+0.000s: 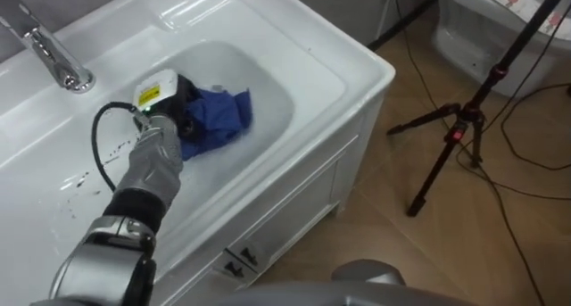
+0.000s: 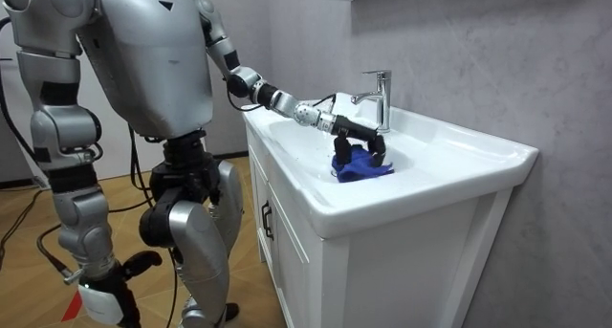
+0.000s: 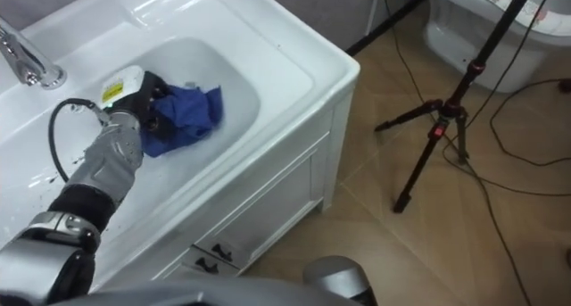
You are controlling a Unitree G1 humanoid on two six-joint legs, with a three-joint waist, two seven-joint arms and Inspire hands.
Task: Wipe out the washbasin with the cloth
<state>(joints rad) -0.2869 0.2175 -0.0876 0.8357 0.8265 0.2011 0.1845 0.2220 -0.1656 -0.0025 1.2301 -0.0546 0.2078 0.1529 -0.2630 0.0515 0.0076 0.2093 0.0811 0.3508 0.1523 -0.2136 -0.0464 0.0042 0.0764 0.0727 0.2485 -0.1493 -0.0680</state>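
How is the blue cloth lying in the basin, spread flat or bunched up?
Bunched up: the blue cloth lies crumpled in folds on the floor of the basin, at the left hand.

The two head eyes looked steeply down from above the robot's chest onto the basin (image 1: 343, 56), near enough that the left forearm took up the lower left corner. The faucet (image 1: 49, 52) sat at the upper left and a tripod (image 1: 464, 128) stood on the floor to the right. They shared nearly everything, though the right eye set the sink further left. The room camera stood off to the side, about level with the rim, with the robot on the room view's left. With the eyes it shared the basin, faucet, left hand (image 1: 174, 99) and blue cloth (image 1: 219, 119).
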